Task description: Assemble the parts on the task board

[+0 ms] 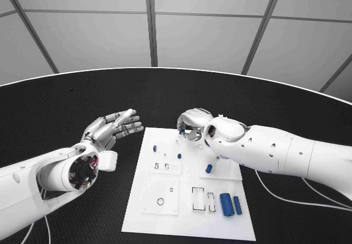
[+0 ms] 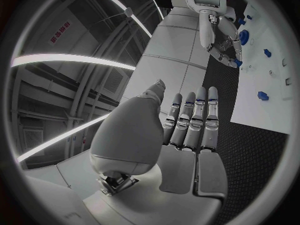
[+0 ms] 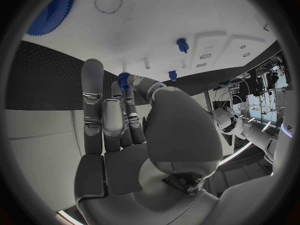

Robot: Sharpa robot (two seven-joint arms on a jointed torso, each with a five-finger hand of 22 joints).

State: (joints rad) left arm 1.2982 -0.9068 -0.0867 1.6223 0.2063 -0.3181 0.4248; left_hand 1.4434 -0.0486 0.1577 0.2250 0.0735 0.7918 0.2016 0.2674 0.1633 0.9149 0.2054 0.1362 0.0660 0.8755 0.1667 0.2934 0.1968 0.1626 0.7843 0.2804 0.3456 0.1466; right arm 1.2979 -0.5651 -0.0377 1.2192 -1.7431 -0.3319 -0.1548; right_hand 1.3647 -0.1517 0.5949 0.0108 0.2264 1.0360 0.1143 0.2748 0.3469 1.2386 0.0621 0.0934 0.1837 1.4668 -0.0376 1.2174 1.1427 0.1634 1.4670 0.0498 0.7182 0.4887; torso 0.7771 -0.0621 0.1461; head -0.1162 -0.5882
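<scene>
The white task board (image 1: 165, 223) lies in the middle of the black table. My right hand (image 1: 195, 125) hovers over the board's far edge and pinches a small blue toothed part (image 3: 123, 79) between thumb and a finger; the part (image 1: 181, 130) peeks out below the hand. My left hand (image 1: 114, 127) is open, its fingers stretched out, just off the board's far left corner. A blue peg (image 1: 154, 148) stands near the board's left side and another blue peg (image 1: 209, 168) at mid-board. Two blue cylinders (image 1: 231, 204) lie at the near right.
A large blue gear (image 3: 53, 12) lies on the board (image 3: 187, 10). The board has several empty slots and holes (image 1: 160, 201). A white cable (image 1: 293, 199) runs across the table under my right arm. The table's curved far edge (image 1: 176, 68) lies well beyond both hands.
</scene>
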